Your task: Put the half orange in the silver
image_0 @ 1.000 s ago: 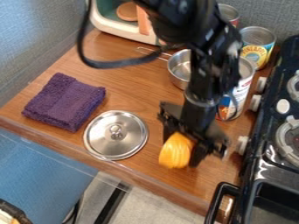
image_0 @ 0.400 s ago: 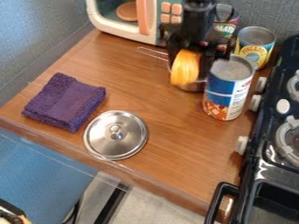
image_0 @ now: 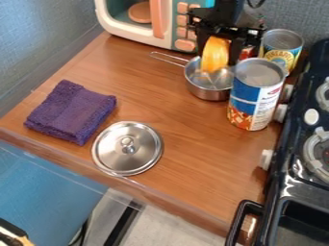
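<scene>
Half orange [image_0: 215, 55]: upright on edge, between the fingers [image_0: 236, 53] of the black gripper [image_0: 219, 56], over the opening of the silver pot [image_0: 208, 92]; its lower end overlaps the inside of the pot in the view, and whether it touches the metal I cannot tell.
Fingers: pointing down, one on each side of the half orange, pinching it.
Arm [image_0: 233, 12]: coming in from the top edge, right of the toy microwave [image_0: 163, 33].
Pot: upright near the back of the wooden desk [image_0: 173, 178], its thin wire handle pointing to the upper left.
Tall can [image_0: 252, 103]: upright at the pot's right, blue and white with a patterned lower part; whether the two touch I cannot tell.
Pineapple can [image_0: 281, 47]: upright behind the tall can, near the back wall.
Lid [image_0: 127, 148]: round and silver, lying flat with its knob up near the front edge, well apart from the pot.
Cloth [image_0: 70, 113]: purple, folded, to the left of the lid.
Stove [image_0: 298, 115]: black, along the right side, its pale knobs facing the desk.
Black tray [image_0: 308, 221]: at the lower right, with a looped handle.
</scene>
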